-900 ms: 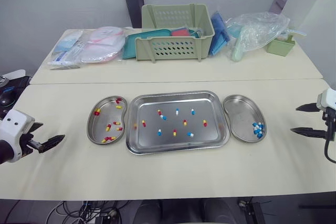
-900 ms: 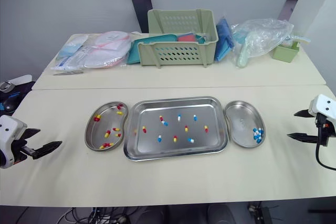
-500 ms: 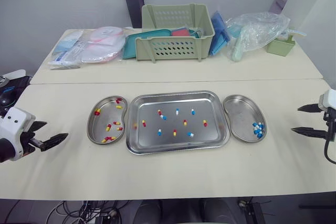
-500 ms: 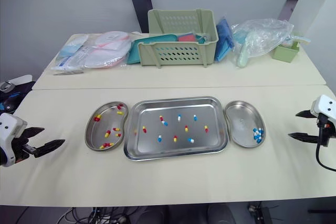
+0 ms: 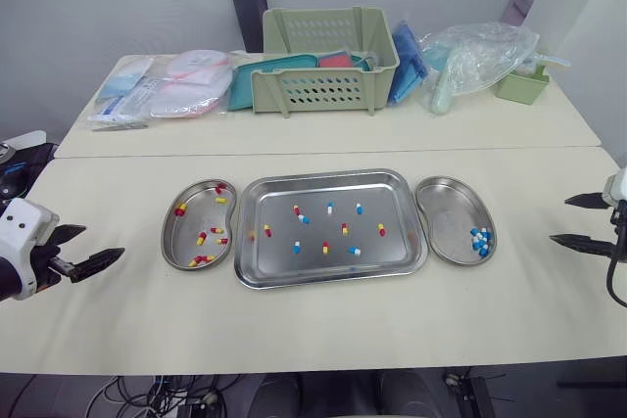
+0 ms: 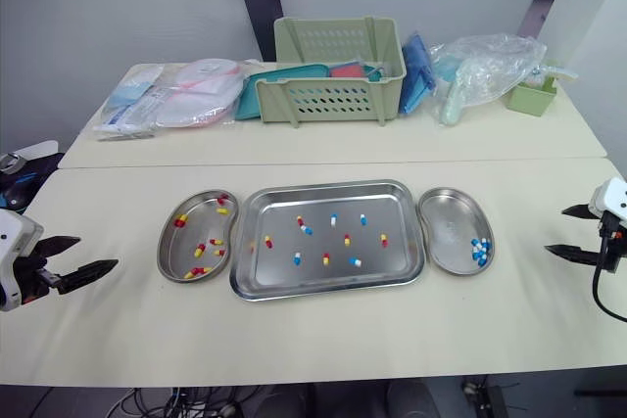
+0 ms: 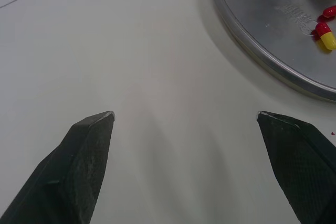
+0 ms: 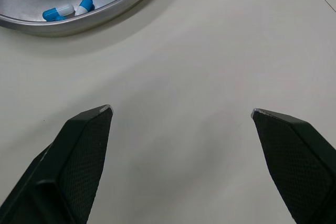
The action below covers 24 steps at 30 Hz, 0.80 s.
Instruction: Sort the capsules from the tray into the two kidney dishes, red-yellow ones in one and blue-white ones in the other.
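Note:
A steel tray (image 5: 333, 282) lies mid-table with several red-yellow capsules (image 5: 267, 230) and blue-white capsules (image 5: 330, 208) scattered in it. The left kidney dish (image 5: 188, 219) holds several red-yellow capsules (image 5: 200, 239). The right kidney dish (image 5: 446, 210) holds a small cluster of blue-white capsules (image 5: 479, 240). My left gripper (image 5: 98, 245) hovers open and empty over bare table, well left of the left dish, whose rim (image 7: 252, 56) shows in the left wrist view. My right gripper (image 5: 559, 219) is open and empty to the right of the right dish, whose rim (image 8: 105, 9) shows in the right wrist view.
On the back table stand a green basket (image 5: 328, 58), flat packets (image 5: 167, 85) at the left, a plastic bag (image 5: 480, 56) and a small green box (image 5: 522, 85) at the right. Bare tabletop lies in front of the tray and beside both dishes.
My right gripper has drifted slightly to the right, away from its dish. The left gripper has barely moved. The capsules lie as before.

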Each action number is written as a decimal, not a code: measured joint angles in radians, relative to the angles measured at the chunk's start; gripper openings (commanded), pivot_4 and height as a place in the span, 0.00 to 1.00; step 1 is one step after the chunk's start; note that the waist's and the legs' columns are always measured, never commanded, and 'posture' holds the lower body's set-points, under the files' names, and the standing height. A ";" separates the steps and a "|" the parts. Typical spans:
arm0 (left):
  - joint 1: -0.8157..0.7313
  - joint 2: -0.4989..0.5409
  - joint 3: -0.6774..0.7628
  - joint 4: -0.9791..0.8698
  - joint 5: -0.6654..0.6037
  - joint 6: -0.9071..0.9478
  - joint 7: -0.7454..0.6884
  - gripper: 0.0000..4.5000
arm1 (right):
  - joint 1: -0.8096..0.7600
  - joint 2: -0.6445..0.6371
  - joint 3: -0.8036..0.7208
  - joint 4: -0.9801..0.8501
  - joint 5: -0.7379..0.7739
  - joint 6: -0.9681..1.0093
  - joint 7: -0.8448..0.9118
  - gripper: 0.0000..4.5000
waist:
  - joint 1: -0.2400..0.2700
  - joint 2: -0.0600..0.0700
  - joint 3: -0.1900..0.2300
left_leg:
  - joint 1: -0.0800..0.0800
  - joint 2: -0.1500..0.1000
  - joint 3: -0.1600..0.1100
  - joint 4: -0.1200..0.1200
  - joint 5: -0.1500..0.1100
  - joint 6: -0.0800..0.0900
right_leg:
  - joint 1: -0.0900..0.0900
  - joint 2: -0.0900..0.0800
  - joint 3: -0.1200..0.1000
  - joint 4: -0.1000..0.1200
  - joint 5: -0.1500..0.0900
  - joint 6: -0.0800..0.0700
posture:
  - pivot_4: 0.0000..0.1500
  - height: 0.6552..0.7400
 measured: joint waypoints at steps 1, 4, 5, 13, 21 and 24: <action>0.010 -0.001 0.002 -0.003 -0.004 0.000 -0.001 1.00 | 0.001 0.000 0.000 0.006 0.000 -0.007 0.002 1.00 | -0.002 0.000 0.000 | 0.000 0.000 0.000 0.000 0.000 0.000 | 0.000 0.000 0.000 0.000 0.000 0.000 | 1.00 1.00; 0.026 -0.003 0.012 -0.018 -0.015 0.000 -0.002 1.00 | 0.001 0.000 0.000 0.018 0.000 -0.026 0.003 1.00 | -0.002 0.000 0.000 | 0.000 0.000 0.000 0.000 0.000 0.000 | 0.000 0.000 0.000 0.000 0.000 0.000 | 1.00 1.00; 0.028 -0.003 0.018 -0.019 -0.018 0.000 -0.002 1.00 | 0.003 0.000 0.000 0.018 0.000 -0.030 0.004 1.00 | -0.003 0.000 0.000 | 0.000 0.000 0.000 0.000 0.000 0.000 | 0.000 0.000 0.000 0.000 0.000 0.000 | 1.00 1.00; 0.091 -0.008 0.057 -0.042 -0.036 0.005 -0.012 1.00 | 0.075 0.000 -0.018 -0.037 0.013 -0.028 -0.001 1.00 | -0.006 0.000 0.000 | 0.000 0.000 0.000 0.000 0.000 0.000 | 0.000 0.000 0.000 0.000 0.000 0.000 | 1.00 1.00; 0.135 -0.030 0.076 -0.107 -0.062 0.018 -0.018 1.00 | 0.177 -0.001 -0.075 -0.162 0.037 0.000 -0.015 1.00 | -0.007 0.000 0.000 | 0.000 0.000 0.000 0.000 0.000 0.000 | 0.001 0.000 0.000 0.000 0.000 0.000 | 1.00 1.00; 0.193 -0.057 0.090 -0.164 -0.079 0.047 -0.021 1.00 | 0.296 -0.001 -0.136 -0.311 0.078 0.029 -0.026 1.00 | -0.006 0.000 0.000 | 0.000 0.000 0.000 0.000 0.000 0.000 | 0.001 0.000 0.000 0.000 0.000 0.000 | 1.00 1.00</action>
